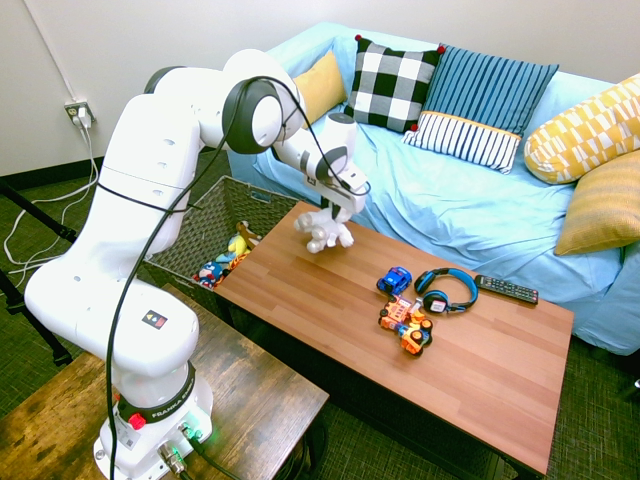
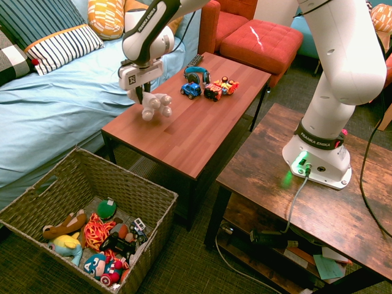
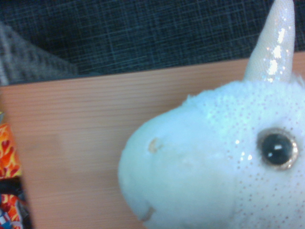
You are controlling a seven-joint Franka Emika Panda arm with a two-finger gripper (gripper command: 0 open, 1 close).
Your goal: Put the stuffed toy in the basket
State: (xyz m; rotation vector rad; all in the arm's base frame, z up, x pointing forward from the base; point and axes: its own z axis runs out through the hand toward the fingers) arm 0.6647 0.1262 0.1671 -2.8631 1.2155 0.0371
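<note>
Gripping stuffed toy (image 2: 155, 105), gripper (image 2: 141, 95) apparently closed on it, at table (image 2: 184, 128) corner; basket (image 2: 43, 202) nearby.

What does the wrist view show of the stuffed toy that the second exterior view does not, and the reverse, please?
Only the wrist view shows the stuffed toy close up: a shiny horn, a dark eye and a snout. Only the second exterior view shows the gripper at the toy above the wooden table, and the basket on the floor holding other toys. Both show the white toy over the table's reddish wood.
</note>
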